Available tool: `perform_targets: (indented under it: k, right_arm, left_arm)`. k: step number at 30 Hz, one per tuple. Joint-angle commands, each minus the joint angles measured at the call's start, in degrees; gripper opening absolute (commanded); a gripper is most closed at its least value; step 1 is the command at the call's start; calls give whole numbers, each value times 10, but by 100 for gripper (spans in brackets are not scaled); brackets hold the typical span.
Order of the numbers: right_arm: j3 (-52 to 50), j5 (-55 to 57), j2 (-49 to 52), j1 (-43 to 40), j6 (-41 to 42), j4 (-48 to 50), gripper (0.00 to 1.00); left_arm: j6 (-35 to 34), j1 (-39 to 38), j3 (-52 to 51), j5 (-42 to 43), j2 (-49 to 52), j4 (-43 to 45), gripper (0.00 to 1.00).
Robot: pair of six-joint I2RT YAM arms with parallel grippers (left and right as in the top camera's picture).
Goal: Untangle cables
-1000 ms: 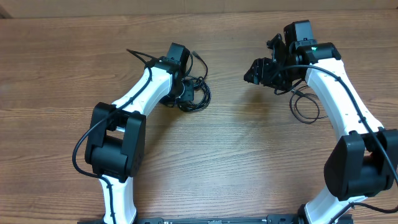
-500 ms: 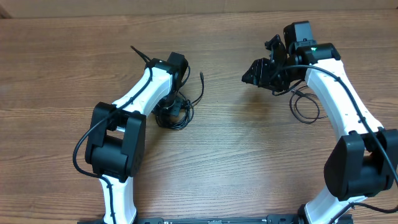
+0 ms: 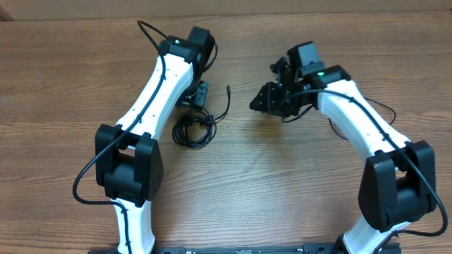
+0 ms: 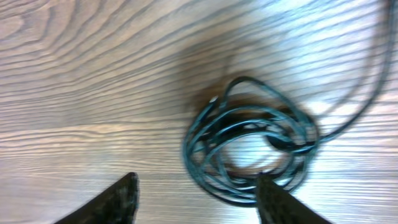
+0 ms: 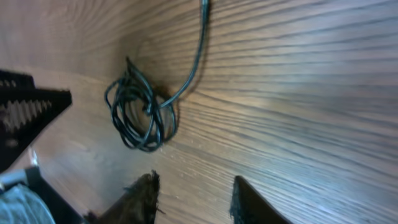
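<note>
L gripper (image 4: 198, 202) has let go, jaws open just behind the still-knotted cables (image 4: 283, 138); R gripper (image 5: 194, 196), also open, has come closer.

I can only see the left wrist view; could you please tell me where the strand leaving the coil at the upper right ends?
Observer: Overhead, it runs from the cable bundle up and to the right, ending in a free plug end that lies on the table.
Operator: Thank you. Is the right gripper holding that end?
Observer: No, the right gripper is open and empty. It sits to the right of the plug end, apart from it.
</note>
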Motion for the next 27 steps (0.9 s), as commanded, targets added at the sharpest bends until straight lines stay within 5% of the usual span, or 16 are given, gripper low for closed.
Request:
perform_targets:
  k: [1,8,12,15,27]
  right_arm:
    - [-13,52,0,31,93,29,32]
    - [-45,68,8,82,154,141,37]
    - [-58,83,25,91,162,205,11]
    - [-60,83,40,91,162,233,9]
    - [-60,61,129,91,164,274,11]
  left_arm:
    - [-67,1,1,73,2,-5,52]
    - [-133,7,-84,111,5,49,29]
    - [-167,16,-138,113,6,89,20]
    - [-193,26,-165,120,6,123,12]
    - [-165,26,-206,162,6,198,8]
